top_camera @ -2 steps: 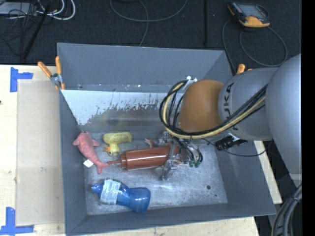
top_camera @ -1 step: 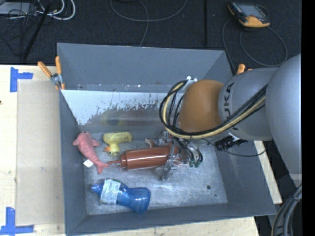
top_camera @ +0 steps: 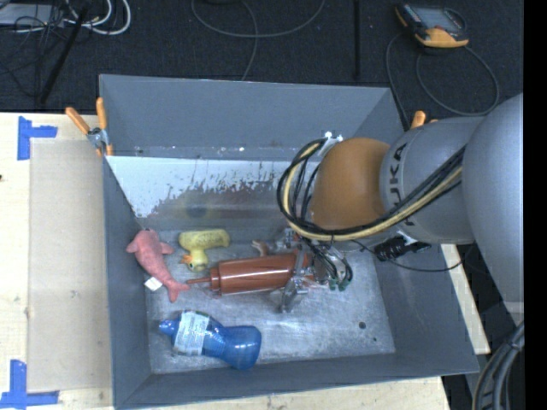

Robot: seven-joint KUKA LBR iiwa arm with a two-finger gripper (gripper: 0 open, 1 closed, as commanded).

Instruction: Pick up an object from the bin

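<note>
The fingers (top_camera: 287, 299) stand apart, one on each side of the right end of a brown bottle (top_camera: 248, 277), and there looks to be a little space between each finger and the bottle. The gripper (top_camera: 286, 277) is low in the bin (top_camera: 256, 126), down at the floor right of centre. The bottle lies on its side across the middle of the floor, its narrow neck pointing left.

A yellow duck (top_camera: 202, 244) lies just above and left of the neck. A pink fish-shaped toy (top_camera: 154, 259) lies slantwise beside the duck, its tail near the bottle's tip. A crumpled blue bottle (top_camera: 209, 338) with a pale label lies well apart from the gripper, by the near wall.

Above the gripper are the wrist's orange cover (top_camera: 346, 182) and looped cables (top_camera: 295, 186). The grey arm (top_camera: 479, 178) reaches in over the right rim.
</note>
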